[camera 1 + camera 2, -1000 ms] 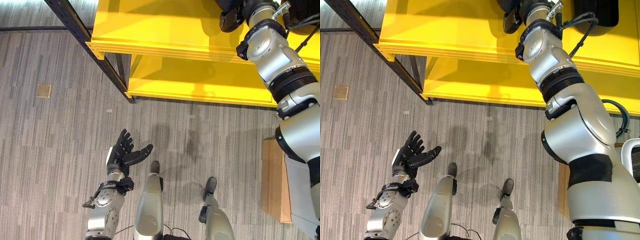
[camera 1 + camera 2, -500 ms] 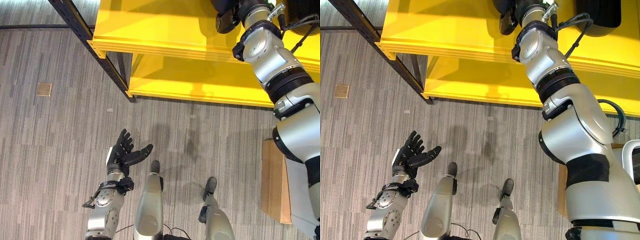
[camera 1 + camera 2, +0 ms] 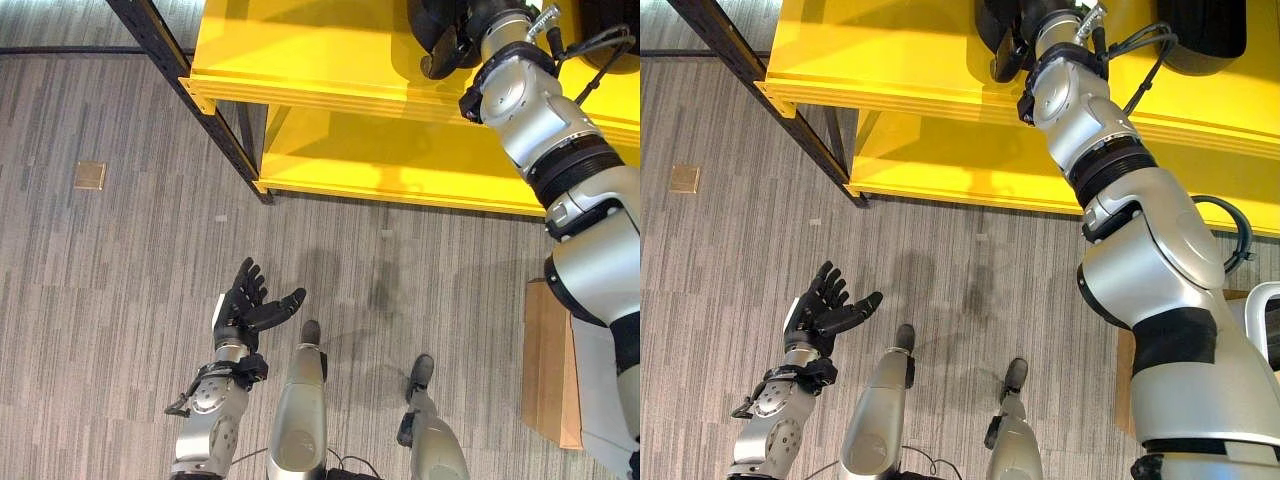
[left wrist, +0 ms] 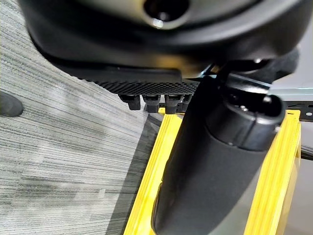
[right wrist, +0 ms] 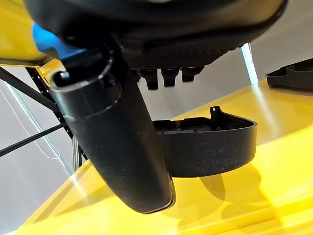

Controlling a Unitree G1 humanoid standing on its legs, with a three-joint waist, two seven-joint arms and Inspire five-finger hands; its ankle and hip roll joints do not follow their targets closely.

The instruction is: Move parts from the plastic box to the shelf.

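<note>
The right arm is reaching up toward twelve o'clock in the head views, with the right hand (image 3: 1002,40) sitting over the top deck of the yellow shelf (image 3: 300,60). In the right wrist view the hand's thumb (image 5: 117,147) is lying alongside a black moulded part (image 5: 210,144) — a shallow, curved-walled piece resting on the yellow shelf surface. The fingertips (image 5: 168,76) are showing as short stubs above the part, but the part's near end is hidden behind the thumb; the hand is opening and has let go of the part. Another black part (image 5: 291,78) is lying farther back on the same deck, well apart from the first; in the right eye view it is showing at about one o'clock (image 3: 1205,35).

The left hand (image 3: 245,310) is hovering low at about seven o'clock over the grey striped floor (image 3: 100,300), palm facing inward, fingers spread and relaxed — holding nothing. A small tan square plate (image 3: 89,175) is lying in the floor at nine o'clock. A cardboard box (image 3: 545,360) is standing on the floor at four o'clock, beside the shelf's lower deck (image 3: 400,160).
</note>
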